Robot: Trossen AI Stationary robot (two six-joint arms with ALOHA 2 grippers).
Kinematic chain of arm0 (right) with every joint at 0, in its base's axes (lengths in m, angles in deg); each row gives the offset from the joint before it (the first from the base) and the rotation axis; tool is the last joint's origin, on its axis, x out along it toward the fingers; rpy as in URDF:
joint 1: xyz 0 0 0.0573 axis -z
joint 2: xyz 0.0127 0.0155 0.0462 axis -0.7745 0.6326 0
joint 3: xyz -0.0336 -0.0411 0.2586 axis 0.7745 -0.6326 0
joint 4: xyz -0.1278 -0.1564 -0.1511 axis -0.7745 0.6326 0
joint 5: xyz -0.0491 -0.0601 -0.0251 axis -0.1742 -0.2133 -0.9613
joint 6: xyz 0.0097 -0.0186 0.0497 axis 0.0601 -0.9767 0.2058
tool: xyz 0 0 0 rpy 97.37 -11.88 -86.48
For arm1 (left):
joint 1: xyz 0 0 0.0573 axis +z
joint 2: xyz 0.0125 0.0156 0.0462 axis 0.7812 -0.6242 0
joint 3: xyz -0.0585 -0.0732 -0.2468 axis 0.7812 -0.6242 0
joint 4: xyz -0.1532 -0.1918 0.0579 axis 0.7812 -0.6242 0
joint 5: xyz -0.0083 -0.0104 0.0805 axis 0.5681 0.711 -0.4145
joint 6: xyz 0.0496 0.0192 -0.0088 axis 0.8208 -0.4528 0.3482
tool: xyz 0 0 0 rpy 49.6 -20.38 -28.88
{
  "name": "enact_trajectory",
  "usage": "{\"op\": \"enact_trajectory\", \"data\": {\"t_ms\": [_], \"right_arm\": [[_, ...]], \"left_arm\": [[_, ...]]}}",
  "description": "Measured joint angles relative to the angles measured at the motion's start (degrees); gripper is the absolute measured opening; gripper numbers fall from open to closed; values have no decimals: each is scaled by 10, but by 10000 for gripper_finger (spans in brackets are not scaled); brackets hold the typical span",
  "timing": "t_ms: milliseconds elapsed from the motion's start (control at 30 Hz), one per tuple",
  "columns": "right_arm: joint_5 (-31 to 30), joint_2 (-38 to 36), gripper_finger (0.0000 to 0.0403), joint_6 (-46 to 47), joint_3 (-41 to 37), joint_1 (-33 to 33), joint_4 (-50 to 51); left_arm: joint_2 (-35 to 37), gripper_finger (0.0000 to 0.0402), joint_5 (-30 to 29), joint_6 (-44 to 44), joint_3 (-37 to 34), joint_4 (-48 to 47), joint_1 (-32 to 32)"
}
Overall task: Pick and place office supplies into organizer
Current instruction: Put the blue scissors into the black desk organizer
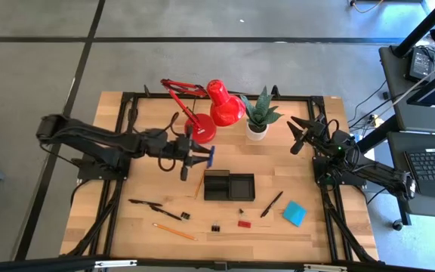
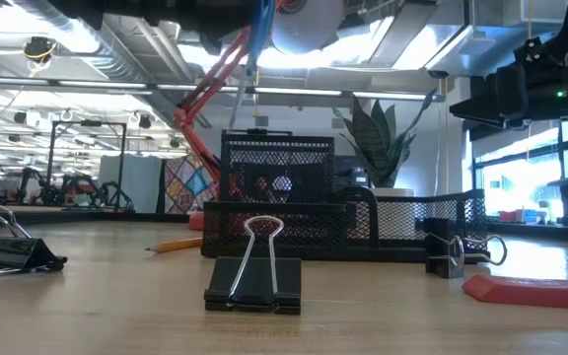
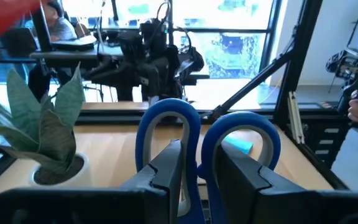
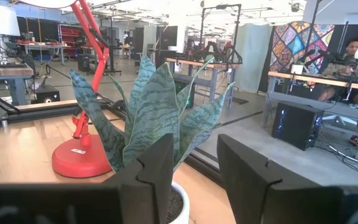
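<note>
Left gripper (image 1: 202,157), fingers closed on scissors (image 3: 207,140), hovers near the organizer (image 1: 229,185). Right gripper (image 4: 194,174) waits, fingers parted, empty. Pens, pencils, clips, eraser and pad lie on the tabletop (image 1: 316,234).

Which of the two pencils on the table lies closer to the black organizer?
The pencil lying just left of the organizer, almost touching its left wall. The other pencil lies far off, near the table's front edge on the left.

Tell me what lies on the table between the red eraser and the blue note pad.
In the high view, a black pen lies slanted between the small red eraser and the blue square note pad; nothing else.
</note>
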Motion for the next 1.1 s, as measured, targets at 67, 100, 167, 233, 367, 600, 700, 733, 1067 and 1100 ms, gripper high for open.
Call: {"op": "enact_trajectory", "data": {"t_ms": [67,100,167,233,367,600,700,733,1067,1100], "right_arm": [[0,0,128,0,0,0,0],[0,0,128,0,0,0,0],[0,0,128,0,0,0,0],[0,0,128,0,0,0,0],[0,0,128,0,0,0,0],[0,0,128,0,0,0,0],[0,0,128,0,0,0,0],[0,0,128,0,0,0,0],[0,0,128,0,0,0,0],[0,0,128,0,0,0,0]], "left_arm": [[-11,79,0,4,0,10,1],[-16,79,0,4,0,13,1],[-25,77,0,4,0,20,5],[-35,78,0,4,0,25,9],[-55,81,-1,4,0,28,17],[-108,79,22,4,0,61,19],[-126,82,44,4,0,86,19],[-132,82,50,4,0,91,19],[-172,81,128,19,0,139,21],[-176,81,135,19,0,145,23]]}}
